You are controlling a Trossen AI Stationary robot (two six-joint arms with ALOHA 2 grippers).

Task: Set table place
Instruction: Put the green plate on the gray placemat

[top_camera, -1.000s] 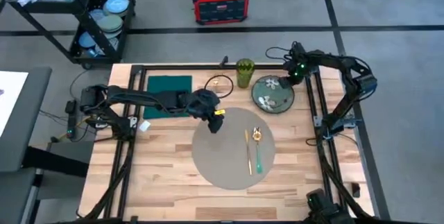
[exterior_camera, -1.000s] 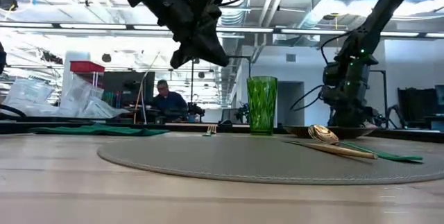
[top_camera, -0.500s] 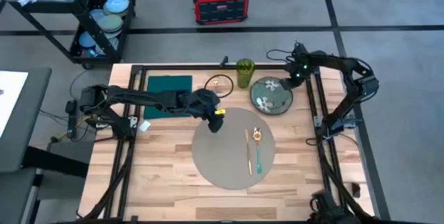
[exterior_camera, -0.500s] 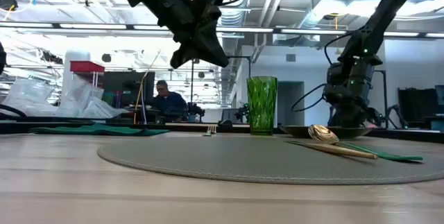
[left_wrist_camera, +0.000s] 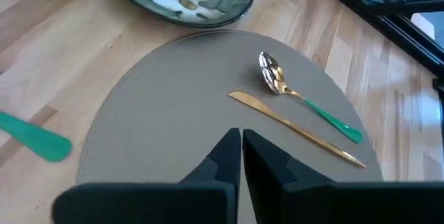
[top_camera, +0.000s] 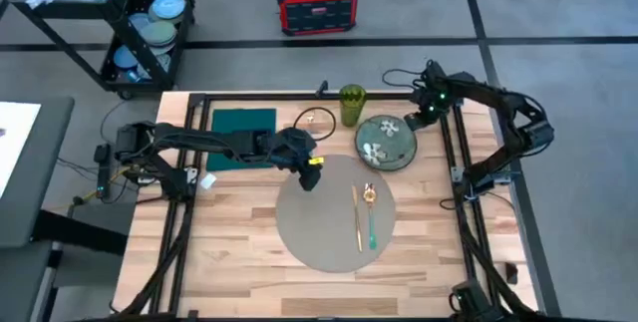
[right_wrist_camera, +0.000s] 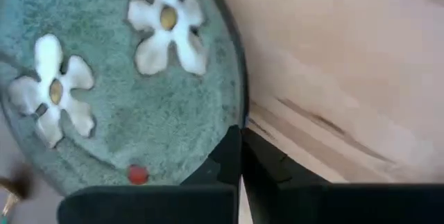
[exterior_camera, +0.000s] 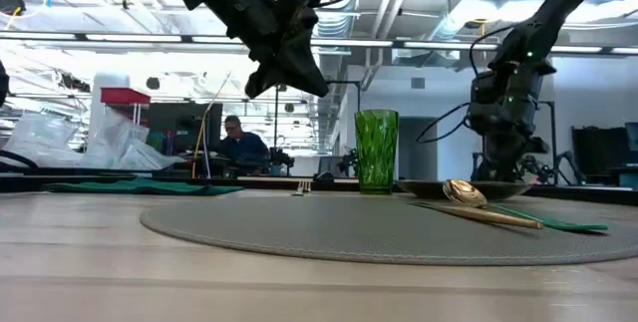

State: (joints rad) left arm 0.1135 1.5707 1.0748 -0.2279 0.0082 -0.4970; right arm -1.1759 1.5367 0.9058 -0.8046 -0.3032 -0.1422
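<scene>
Mat [top_camera: 334, 217] lies mid-table [top_camera: 239, 252], w/ gold knife [top_camera: 356, 217] & green-handled spoon [top_camera: 370, 214] already on it, side by side. Plate [top_camera: 387, 142] sits just off mat's far edge, rim overlapping it slightly, nothing in it. R gripper [top_camera: 413, 120] is pinched shut on plate rim, prob. dragging it toward mat. Glass [top_camera: 351, 104] stands empty beyond mat; napkin [top_camera: 243, 124] lies far-left of it. L gripper [top_camera: 307, 177] hangs over mat's edge, fingers together, holding nothing. Left to do, I'd judge: plate, glass, napkin.
</scene>
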